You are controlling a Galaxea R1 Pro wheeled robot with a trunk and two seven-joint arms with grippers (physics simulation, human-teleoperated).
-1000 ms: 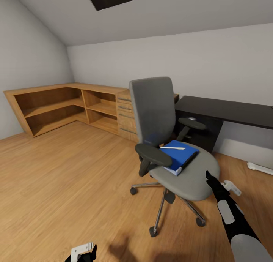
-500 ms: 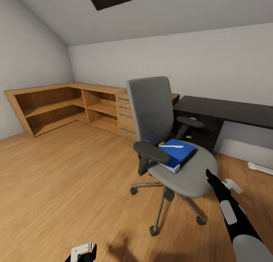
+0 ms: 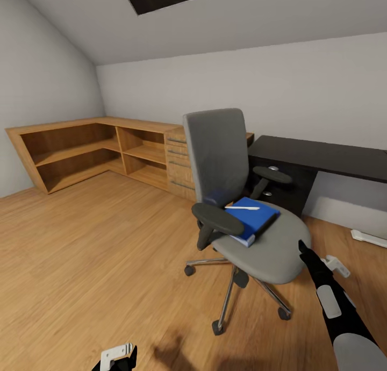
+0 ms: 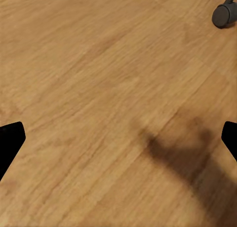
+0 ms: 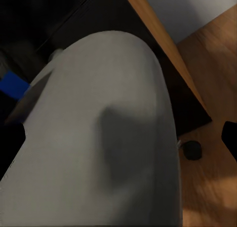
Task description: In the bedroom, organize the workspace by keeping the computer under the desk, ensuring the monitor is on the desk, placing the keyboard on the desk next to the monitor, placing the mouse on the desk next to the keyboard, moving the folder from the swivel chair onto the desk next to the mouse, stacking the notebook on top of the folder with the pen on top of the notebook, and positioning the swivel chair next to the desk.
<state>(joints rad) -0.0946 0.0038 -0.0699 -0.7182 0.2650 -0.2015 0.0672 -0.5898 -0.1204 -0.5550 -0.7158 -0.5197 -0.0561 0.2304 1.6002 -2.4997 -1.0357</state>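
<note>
Right arm moving slightly away from the swivel chair [image 3: 244,209]

The folder [image 3: 251,220], pen [image 3: 242,208] lying on top, is sitting on the seat, long axis angling toward the bench [image 3: 322,158]. The right gripper [image 3: 303,249], jaws released, is hovering at the seat's edge; the left gripper [image 4: 118,138], also released, is hanging over floor.
</note>
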